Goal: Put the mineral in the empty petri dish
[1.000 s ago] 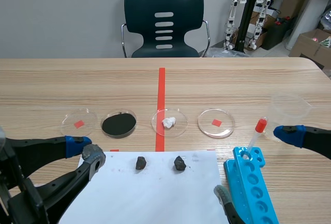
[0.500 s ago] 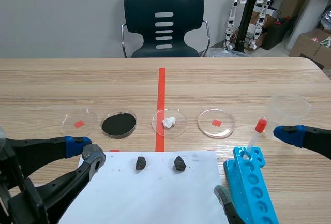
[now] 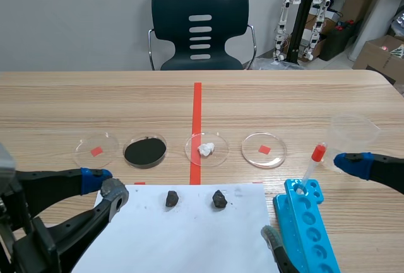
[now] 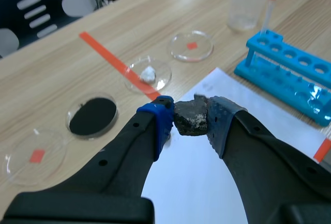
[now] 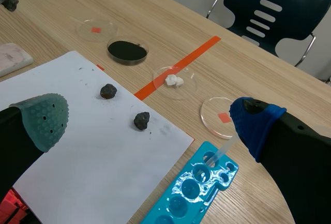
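My left gripper (image 4: 190,123) is shut on a dark grey mineral chunk (image 4: 190,117), held above the white paper (image 3: 183,235). In the scene view that gripper (image 3: 105,185) hangs low at the left, over the paper's corner. Two more dark mineral chunks (image 3: 172,198) (image 3: 219,198) lie on the paper. A row of petri dishes sits beyond: an empty one (image 3: 96,150) with only a red mark under it, one with black powder (image 3: 145,151), one with a white lump (image 3: 206,149), and another empty one (image 3: 264,150). My right gripper (image 5: 150,115) is open above the table.
A blue test tube rack (image 3: 306,226) with a red-capped tube (image 3: 314,164) stands at the right, beside a clear plastic cup (image 3: 353,133). Red tape (image 3: 196,131) runs down the middle of the table. A dark chair (image 3: 200,27) stands behind the far edge.
The left arm has shifted very slightly with the chunk still gripped. Nothing else has moved.
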